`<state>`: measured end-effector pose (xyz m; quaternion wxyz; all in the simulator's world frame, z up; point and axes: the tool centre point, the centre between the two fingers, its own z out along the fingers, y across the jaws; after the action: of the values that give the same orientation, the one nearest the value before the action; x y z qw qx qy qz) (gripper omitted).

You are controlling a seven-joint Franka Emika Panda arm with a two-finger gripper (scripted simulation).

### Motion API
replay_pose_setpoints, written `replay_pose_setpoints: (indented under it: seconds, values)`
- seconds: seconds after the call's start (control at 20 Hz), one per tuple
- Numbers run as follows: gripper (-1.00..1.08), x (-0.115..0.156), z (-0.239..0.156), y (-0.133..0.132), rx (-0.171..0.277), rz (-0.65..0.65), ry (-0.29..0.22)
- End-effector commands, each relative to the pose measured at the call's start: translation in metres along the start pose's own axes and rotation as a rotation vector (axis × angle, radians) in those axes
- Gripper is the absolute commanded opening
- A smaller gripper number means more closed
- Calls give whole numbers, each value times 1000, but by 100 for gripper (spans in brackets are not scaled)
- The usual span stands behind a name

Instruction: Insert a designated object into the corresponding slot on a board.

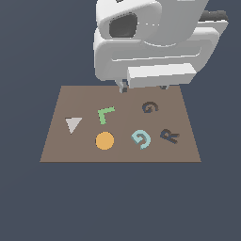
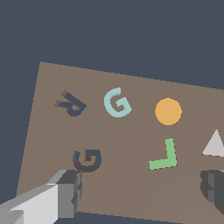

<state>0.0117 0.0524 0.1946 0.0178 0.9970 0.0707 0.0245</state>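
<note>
Light-blue G piece (image 1: pixel 141 139) lies on the board (image 1: pixel 70 150) beside the G slot (image 1: pixel 149 107).

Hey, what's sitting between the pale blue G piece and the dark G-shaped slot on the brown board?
Nothing: only bare brown board lies between the pale blue G piece and the dark G-shaped slot, as both the exterior and wrist views show.

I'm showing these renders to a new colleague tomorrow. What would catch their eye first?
The bulky white arm, filling the top of the exterior view, its gripper hanging over the far edge of the brown board. Next, the bright pieces lying on it: the orange disc, green L and light-blue G. The dark G-shaped slot lies just beyond the blue G.
</note>
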Motion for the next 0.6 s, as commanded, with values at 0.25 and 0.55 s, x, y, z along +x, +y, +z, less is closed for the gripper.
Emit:
replay_pose_setpoints:
  seconds: [0.25,0.55]
  values:
    - [100,2,5,0,2,-15,-1]
    - [100,10,23,1,9,-76,-5]
